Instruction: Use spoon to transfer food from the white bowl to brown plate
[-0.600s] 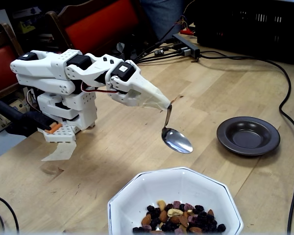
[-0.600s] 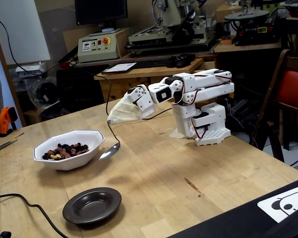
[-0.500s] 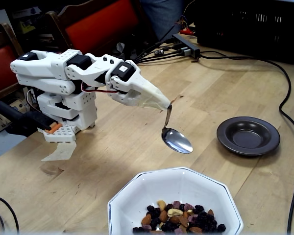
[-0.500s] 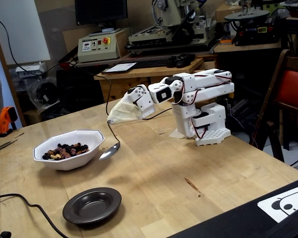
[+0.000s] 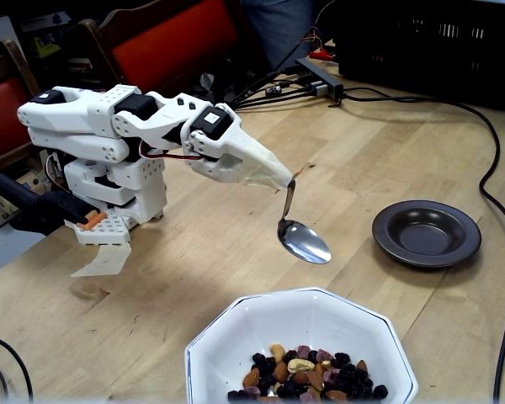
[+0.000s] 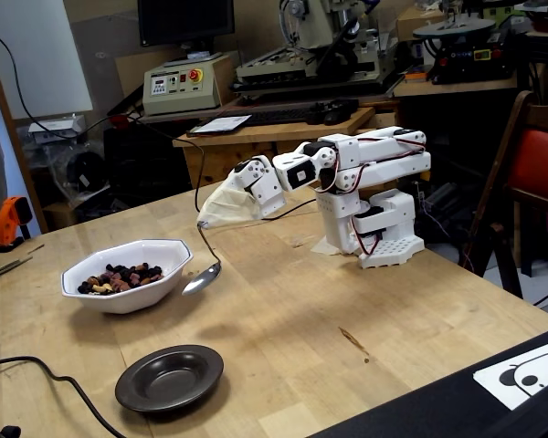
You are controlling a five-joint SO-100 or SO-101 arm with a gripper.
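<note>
Nothing has shifted over the last half second: my arm hangs paused above the desk (image 5: 387,143). The bowl (image 5: 300,328) sits just beyond the claw (image 5: 288,182), food (image 5: 307,374) untouched inside; the plate (image 5: 426,232) lies off to one side, empty. The claw stays clenched on the spoon (image 5: 300,237), which dangles empty, short of the bowl. So scooping hasn't begun.

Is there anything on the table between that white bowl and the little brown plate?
No, only bare wood lies between the white bowl and brown plate in both fixed views. The spoon hangs nearby, above the table.
</note>
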